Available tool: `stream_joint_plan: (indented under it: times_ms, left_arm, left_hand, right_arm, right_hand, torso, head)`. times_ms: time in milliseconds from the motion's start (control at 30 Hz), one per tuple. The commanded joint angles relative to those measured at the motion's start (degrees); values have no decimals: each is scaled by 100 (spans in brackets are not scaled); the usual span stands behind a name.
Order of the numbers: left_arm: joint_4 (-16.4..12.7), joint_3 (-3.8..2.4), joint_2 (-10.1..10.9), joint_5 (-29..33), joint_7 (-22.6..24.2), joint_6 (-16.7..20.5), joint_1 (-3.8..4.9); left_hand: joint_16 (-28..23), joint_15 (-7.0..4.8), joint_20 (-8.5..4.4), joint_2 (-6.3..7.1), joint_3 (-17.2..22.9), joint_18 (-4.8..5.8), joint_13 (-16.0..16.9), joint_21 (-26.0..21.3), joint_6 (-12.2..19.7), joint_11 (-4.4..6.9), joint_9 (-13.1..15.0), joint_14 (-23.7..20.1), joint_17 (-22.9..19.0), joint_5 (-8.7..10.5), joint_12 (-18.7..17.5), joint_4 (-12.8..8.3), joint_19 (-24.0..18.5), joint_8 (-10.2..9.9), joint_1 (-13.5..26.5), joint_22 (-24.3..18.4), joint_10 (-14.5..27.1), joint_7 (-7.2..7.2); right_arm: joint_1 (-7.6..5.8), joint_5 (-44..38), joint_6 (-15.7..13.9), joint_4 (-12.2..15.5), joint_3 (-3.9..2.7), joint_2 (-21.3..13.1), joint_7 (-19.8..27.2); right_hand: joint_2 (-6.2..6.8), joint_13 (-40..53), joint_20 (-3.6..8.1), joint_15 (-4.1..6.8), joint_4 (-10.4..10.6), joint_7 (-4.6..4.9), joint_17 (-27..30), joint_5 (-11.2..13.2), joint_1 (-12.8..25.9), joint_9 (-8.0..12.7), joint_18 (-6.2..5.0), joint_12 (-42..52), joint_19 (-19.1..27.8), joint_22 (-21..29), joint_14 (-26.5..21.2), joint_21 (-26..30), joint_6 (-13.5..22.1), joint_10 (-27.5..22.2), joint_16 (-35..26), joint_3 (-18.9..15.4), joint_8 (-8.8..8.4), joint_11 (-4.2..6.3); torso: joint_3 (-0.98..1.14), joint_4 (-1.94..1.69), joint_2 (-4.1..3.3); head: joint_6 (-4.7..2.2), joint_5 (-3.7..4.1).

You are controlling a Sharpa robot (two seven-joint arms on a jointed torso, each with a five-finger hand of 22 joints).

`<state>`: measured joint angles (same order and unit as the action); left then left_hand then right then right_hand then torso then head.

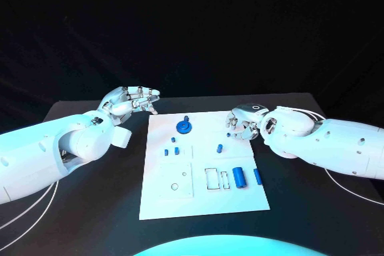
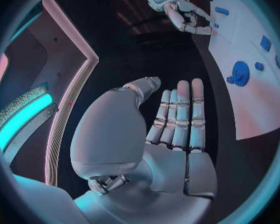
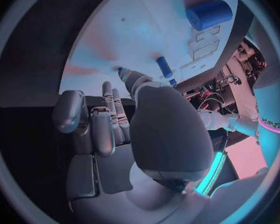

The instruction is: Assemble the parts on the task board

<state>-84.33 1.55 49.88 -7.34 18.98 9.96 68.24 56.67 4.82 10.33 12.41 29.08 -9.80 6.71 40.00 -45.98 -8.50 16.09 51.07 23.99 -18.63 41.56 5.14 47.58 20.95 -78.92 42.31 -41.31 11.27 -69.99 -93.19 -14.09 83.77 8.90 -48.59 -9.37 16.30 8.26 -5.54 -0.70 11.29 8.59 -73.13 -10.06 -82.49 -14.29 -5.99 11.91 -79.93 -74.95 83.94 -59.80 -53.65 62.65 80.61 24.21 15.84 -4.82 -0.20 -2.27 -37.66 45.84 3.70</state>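
No writing can be read on the task board (image 1: 200, 195), which lies at the frame's centre. The left hand (image 1: 132, 102) hovers off its upper-left corner, fingers straight, holding nothing. The right hand (image 1: 242, 123) curls over the upper-right edge; whether it pinches anything I cannot tell. Blue parts (image 1: 185, 126) sit across the board's middle.

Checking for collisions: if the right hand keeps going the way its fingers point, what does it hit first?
Probably the small blue peg, standing on the task board just beyond the right hand; depth is unclear, so it could meet the board surface first.
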Motion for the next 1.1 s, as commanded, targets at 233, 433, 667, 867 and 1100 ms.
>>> stream_joint_plan:
  times_ms: [233,433,667,867,1100]
  left_arm:
    - [-29,-6,22,276,278,-129,2]
    - [-25,-6,18,283,262,-127,3]
    - [-10,-6,-2,276,252,-102,3]
    - [-21,-6,-11,274,248,-107,3]
    - [-31,-6,-15,263,251,-87,3]
  left_hand:
    - [-63,7,8,-19,-50,-65,-27,-66,-12,-14,-9,-37,-35,17,-47,-18,-13,31,-99,-43,-62,27]
    - [-68,4,5,-25,-53,-67,-33,-71,-17,-13,-9,-29,-41,16,-53,-29,-2,34,-115,-49,-67,27]
    - [-102,9,4,-39,-57,-63,-56,-94,-21,-24,-14,-43,-64,6,-84,-57,1,36,-155,-64,-51,43]
    - [-109,12,5,-44,-58,-62,-62,-99,-25,-27,-15,-48,-69,5,-92,-63,0,39,-163,-66,-45,45]
    - [-119,17,6,-45,-64,-59,-70,-108,-31,-32,-16,-57,-76,5,-104,-71,-6,43,-171,-70,-34,48]
  right_arm:
    - [127,-256,123,-39,3,106,-29]
    - [161,-169,28,-66,2,166,12]
    - [224,-139,-2,-119,2,238,4]
    - [253,-136,76,-176,2,287,2]
    - [288,-233,117,-233,2,351,-100]
  right_hand:
    - [-56,-98,-11,23,-71,2,-179,188,20,6,135,-82,-179,-543,320,-428,-171,198,166,222,-43,-9]
    - [-107,-152,-9,50,-102,-23,-265,171,37,-14,174,-118,-248,-672,335,-671,-318,384,233,463,-22,19]
    - [-196,-200,-24,60,-227,-4,-282,383,18,-32,197,-190,-285,-764,333,-819,-398,514,262,807,-27,21]
    - [-248,-218,-14,86,-356,-32,-290,377,61,-71,201,-223,-290,-812,329,-870,-508,650,278,999,10,52]
    - [-400,-213,23,133,-580,-86,-302,366,75,-145,211,-266,-306,-874,329,-954,-680,843,294,1168,95,111]
  torso:
    - [8,6,0]
    - [7,6,1]
    - [4,6,-1]
    - [7,3,-2]
    - [10,6,4]
  head:
    - [11,-29]
    - [36,-24]
    - [42,-15]
    - [52,-8]
    - [59,-24]
